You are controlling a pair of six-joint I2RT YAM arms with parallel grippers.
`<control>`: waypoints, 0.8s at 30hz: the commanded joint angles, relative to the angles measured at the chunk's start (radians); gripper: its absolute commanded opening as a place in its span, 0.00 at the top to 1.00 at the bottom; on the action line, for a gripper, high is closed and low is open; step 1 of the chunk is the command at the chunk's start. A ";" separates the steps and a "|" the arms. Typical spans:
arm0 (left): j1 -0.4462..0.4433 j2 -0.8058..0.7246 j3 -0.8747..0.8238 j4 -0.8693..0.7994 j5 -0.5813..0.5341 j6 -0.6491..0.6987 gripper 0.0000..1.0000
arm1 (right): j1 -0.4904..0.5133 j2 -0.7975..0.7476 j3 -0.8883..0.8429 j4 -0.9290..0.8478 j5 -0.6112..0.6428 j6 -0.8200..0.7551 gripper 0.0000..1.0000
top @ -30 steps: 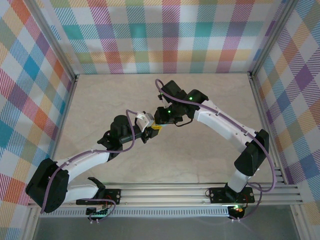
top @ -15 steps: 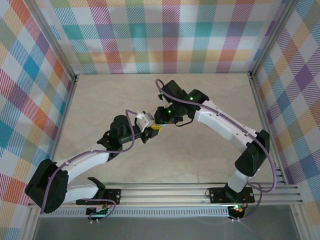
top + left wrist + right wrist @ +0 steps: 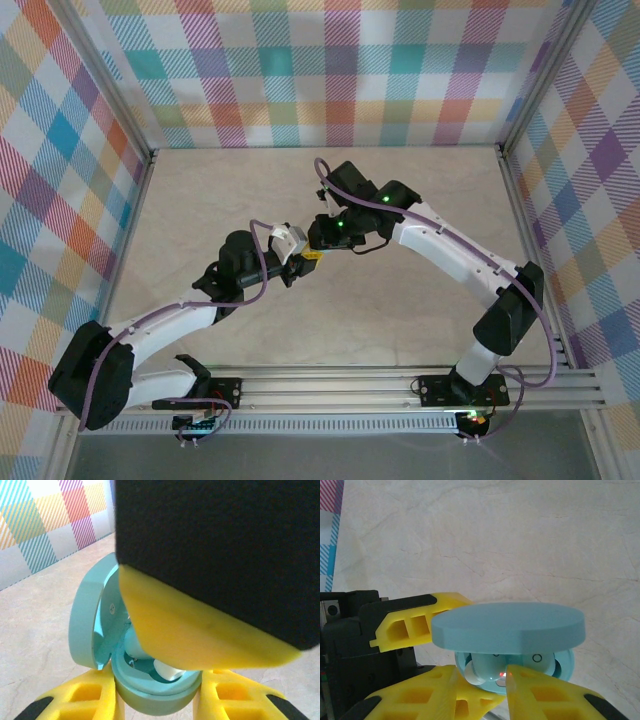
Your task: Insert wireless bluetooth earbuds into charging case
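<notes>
- The charging case (image 3: 155,694) is open, and its lid (image 3: 82,622) is hinged up and standing off to one side. It is held over the middle of the worktop (image 3: 400,310), right where the two arms meet. It's lifted clear of the surface.
- Down in the well, one pale earbud (image 3: 166,670) is showing, with a small red light glowing beside it in the right wrist view. Another rounded shape sits next to it. It could be the second earbud, but I can't be sure.
- The left end effector (image 3: 157,702) has the base clamped, with a yellow finger touching each side of the shell, so it's acting as the vise.
- The right end effector (image 3: 482,676) is at the mouth of the case with its fingers set narrow and the earbud between the tips. Whether they're pinching it or only bracketing it, I can't tell.
- My read is that this is the seating step, with the earbud at or in its pocket but not confirmed home.
- Risk one: if the earbud is tilted in its pocket, it may ride up and spring out on release.
- Risk two: the broad right finger crowds the opening, so a sideways nudge could knock the lid or lever the case out of the left grip.
- Risk three: the shell is smooth and rounded, so a hard downward push could make it slip between the left pads.
- Risk four: if the earbud sticks to the foam as the right fingers withdraw, it could come back out.
</notes>
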 commanded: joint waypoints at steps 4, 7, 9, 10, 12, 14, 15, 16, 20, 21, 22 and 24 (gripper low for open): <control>-0.017 -0.026 -0.007 0.012 0.004 0.008 1.00 | 0.009 0.000 -0.005 0.021 -0.040 0.013 0.68; -0.016 -0.027 -0.009 0.014 0.003 0.009 1.00 | 0.009 -0.001 -0.001 0.026 -0.046 0.016 0.68; -0.017 -0.028 -0.009 0.013 0.003 0.011 1.00 | 0.008 -0.003 -0.004 0.027 -0.046 0.018 0.69; -0.017 -0.027 -0.009 0.013 0.003 0.011 1.00 | 0.009 -0.004 -0.004 0.027 -0.046 0.018 0.69; -0.017 -0.026 -0.008 0.013 0.002 0.011 1.00 | 0.009 -0.008 -0.004 0.026 -0.046 0.020 0.69; -0.017 -0.024 -0.009 0.014 0.003 0.012 1.00 | 0.009 -0.009 -0.004 0.024 -0.046 0.020 0.69; -0.017 -0.024 -0.009 0.015 0.003 0.011 1.00 | 0.009 -0.011 -0.003 0.024 -0.046 0.020 0.70; -0.017 -0.023 -0.007 0.014 0.003 0.011 1.00 | 0.009 -0.012 -0.003 0.024 -0.045 0.021 0.70; -0.017 -0.021 -0.006 0.014 0.004 0.012 1.00 | 0.009 -0.019 -0.010 0.015 -0.025 0.024 0.70; -0.017 -0.020 -0.004 0.015 0.004 0.011 1.00 | 0.009 -0.020 -0.013 0.010 -0.014 0.024 0.70; -0.017 -0.021 -0.004 0.014 0.004 0.012 1.00 | 0.009 -0.021 -0.014 0.003 -0.001 0.028 0.70; -0.017 -0.024 -0.005 0.013 0.006 0.011 1.00 | 0.009 -0.028 -0.019 -0.002 0.026 0.034 0.71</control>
